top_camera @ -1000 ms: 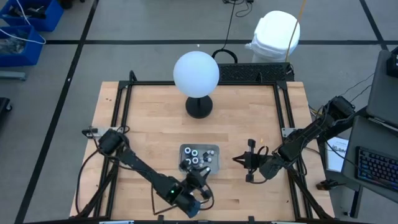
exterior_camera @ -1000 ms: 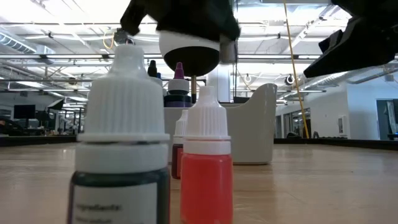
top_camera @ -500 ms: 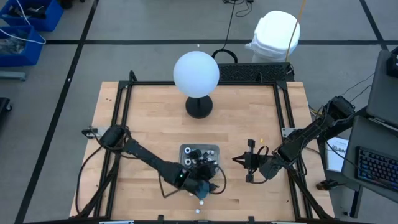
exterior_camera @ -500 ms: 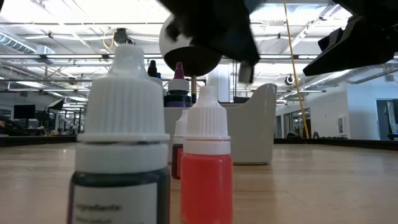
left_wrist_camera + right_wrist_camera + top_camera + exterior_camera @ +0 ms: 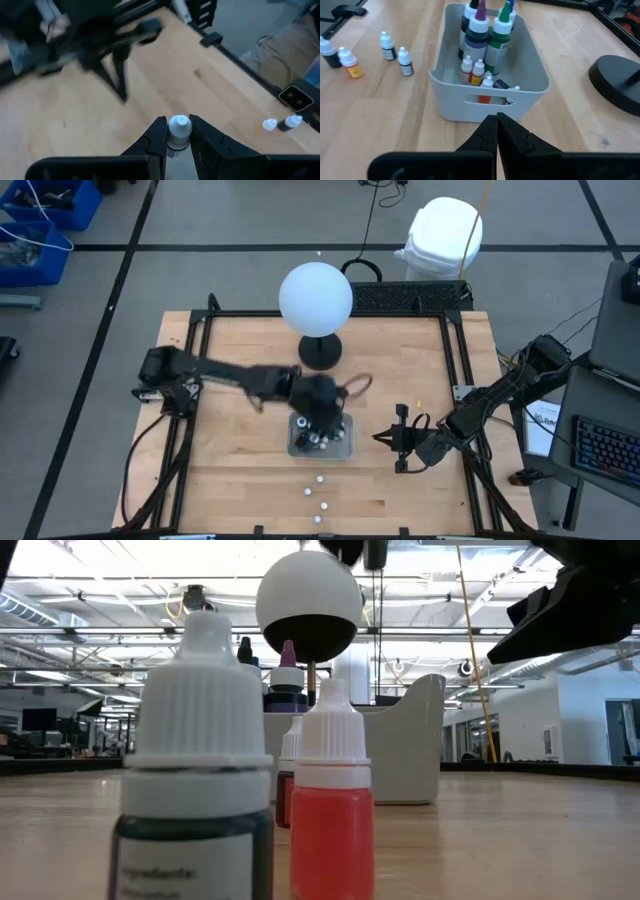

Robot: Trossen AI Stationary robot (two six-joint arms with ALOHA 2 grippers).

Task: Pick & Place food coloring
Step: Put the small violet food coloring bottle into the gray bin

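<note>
A grey tray at the table's middle holds several food coloring bottles, dark tall ones and small white-capped ones. More small bottles stand on the wood toward the near edge; two of them, a dark one and a red one, show up close in the low view. My left gripper hangs over the tray, shut on one small white-capped bottle. My right gripper stays shut to the tray's right and touches nothing. My left gripper pinches the small bottle between its two fingers, just below the white cap, which sticks out past the fingertips. The fingers slant downward from the table's left. The bottle is lifted clear of the table.
A big white globe on a black base stands behind the tray. A black frame runs around the tabletop. Four small bottles stand on the wood beside the tray in the right wrist view.
My left gripper has risen from the table's near edge and swung toward the far edge, still moving over the tray while rolling and tipping. The small bottle has gone with it, lifted clear. The bottles near the front edge now show uncovered.
</note>
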